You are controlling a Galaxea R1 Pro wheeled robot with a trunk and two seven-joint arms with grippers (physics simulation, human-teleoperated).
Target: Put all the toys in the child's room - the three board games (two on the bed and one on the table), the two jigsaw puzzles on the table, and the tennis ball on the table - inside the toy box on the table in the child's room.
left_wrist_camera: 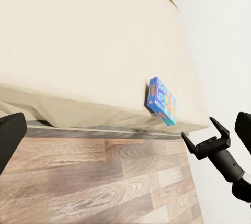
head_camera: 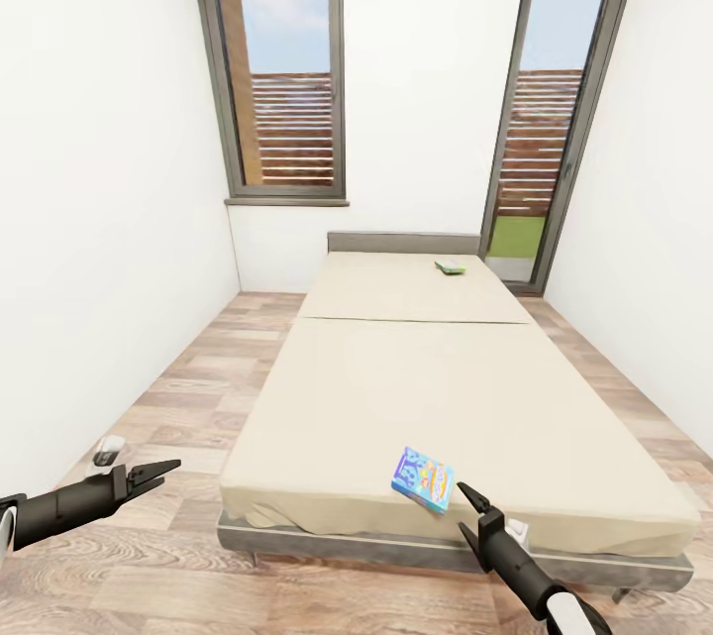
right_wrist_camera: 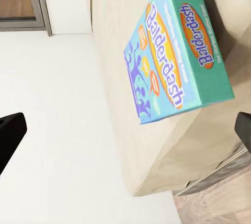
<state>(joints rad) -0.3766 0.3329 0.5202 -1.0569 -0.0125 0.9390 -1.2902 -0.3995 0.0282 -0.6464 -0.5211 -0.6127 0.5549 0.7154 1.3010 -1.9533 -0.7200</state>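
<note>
Nearest in the head view, the left tool (head_camera: 158, 473) hangs over the wood floor (head_camera: 178, 576) beside the bed's near left corner, its two dark fingers spread apart with nothing between them. The right tool (head_camera: 473, 512) sits at the near right, just off the foot edge of the bed (head_camera: 396, 387), fingers also parted and holding nothing; its tips point toward the blue board game (head_camera: 423, 479) and stop just short of it, not touching. In the left wrist view the same right tool (left_wrist_camera: 206, 136) shows as an open fork, near the box but apart from it.

The blue board game (right_wrist_camera: 175, 51) lies on the beige cover close to the bed's foot edge, right of centre. From the right wrist view its lid reads "Balderdash" twice, once in purple letters across the teal face and once inside an orange oval near one end; smaller print beside it is too fine to read. In the left wrist view the box (left_wrist_camera: 160, 100) sits at the mattress edge above the grey bed frame.

Farther off, a second, greenish board game (head_camera: 451, 266) rests flat near the head of the bed, right of centre; its writing is too small to make out. Beyond stand the grey headboard (head_camera: 403, 242), a window (head_camera: 287, 60) and a glazed door (head_camera: 555, 100).
</note>
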